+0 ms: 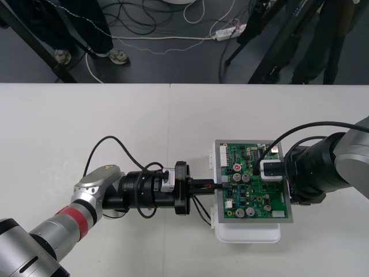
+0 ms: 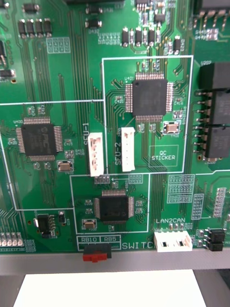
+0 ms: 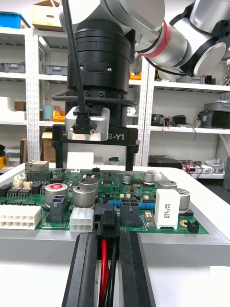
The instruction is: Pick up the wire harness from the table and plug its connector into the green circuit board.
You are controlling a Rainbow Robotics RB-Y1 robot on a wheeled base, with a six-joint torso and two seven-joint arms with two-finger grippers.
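Item: small wire harness (image 3: 106, 268) of thin red and black wires, tipped with a small black plug (image 3: 108, 223). You find it pinched in the closed left gripper (image 3: 104, 236), plug foremost, at the green circuit board's (image 1: 242, 199) left edge; seating unclear. Long axis: straight from gripper into board. The right gripper (image 3: 94, 160) hangs just beyond the board's right edge, fingers (image 3: 130, 153) apart, empty.

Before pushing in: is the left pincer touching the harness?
Touching. Left wrist view: the left pincer is shut on the black plug of the red and black wire harness.
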